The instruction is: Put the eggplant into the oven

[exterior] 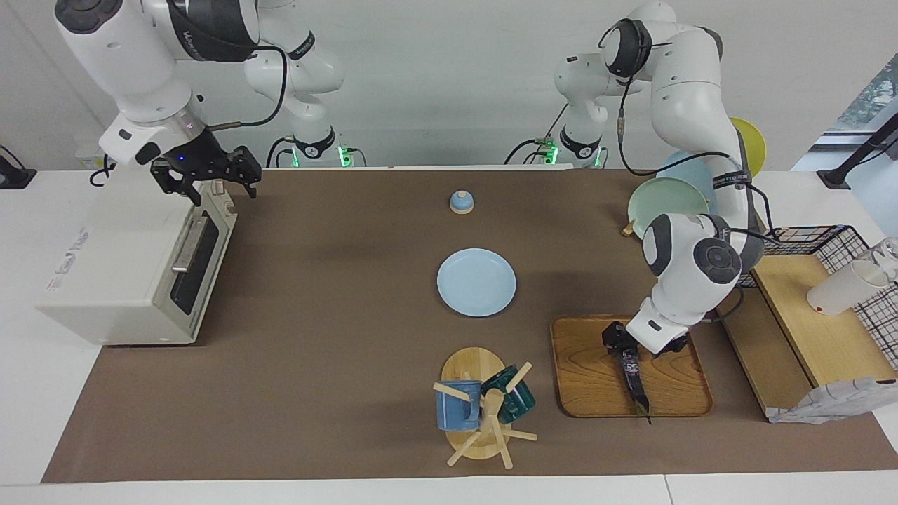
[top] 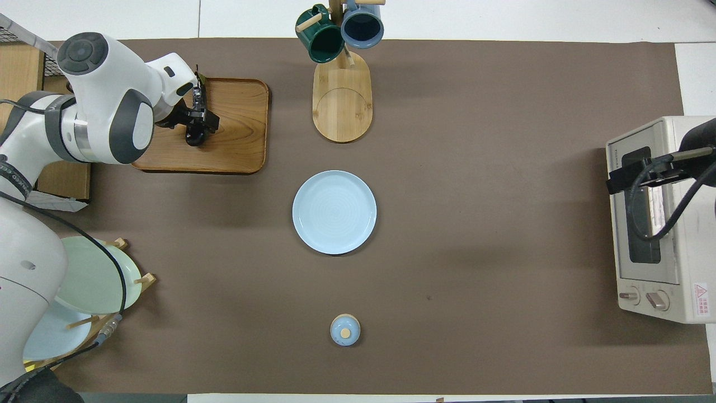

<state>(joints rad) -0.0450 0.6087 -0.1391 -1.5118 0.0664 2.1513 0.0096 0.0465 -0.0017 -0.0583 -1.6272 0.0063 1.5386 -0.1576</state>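
Working across the facing view from the right arm's end of the surface [exterior: 337,365], you have the oven [exterior: 119,280] with its door looking shut or at most barely cracked, so opening it is, as I read it, not yet done. Your right claw [exterior: 205,179] hangs over the oven's top front edge, just above the door, its fingers spread wide and gripping nothing. Moving along, the blue plate [exterior: 476,282] sits bare mid-surface and plays no part yet. At the left arm's end you find the eggplant [exterior: 635,382] lying on the wooden tray [exterior: 596,379], its thin stem tip reaching the tray's edge farthest from the robots. Your left claw [exterior: 621,348] is down on the end of the eggplant nearer the robots; in the overhead view the fingers sit either side of it, but you cannot tell whether they have clenched on it. I judge the task is at its start: the eggplant is not lifted, and the door, carry and placing inside all remain
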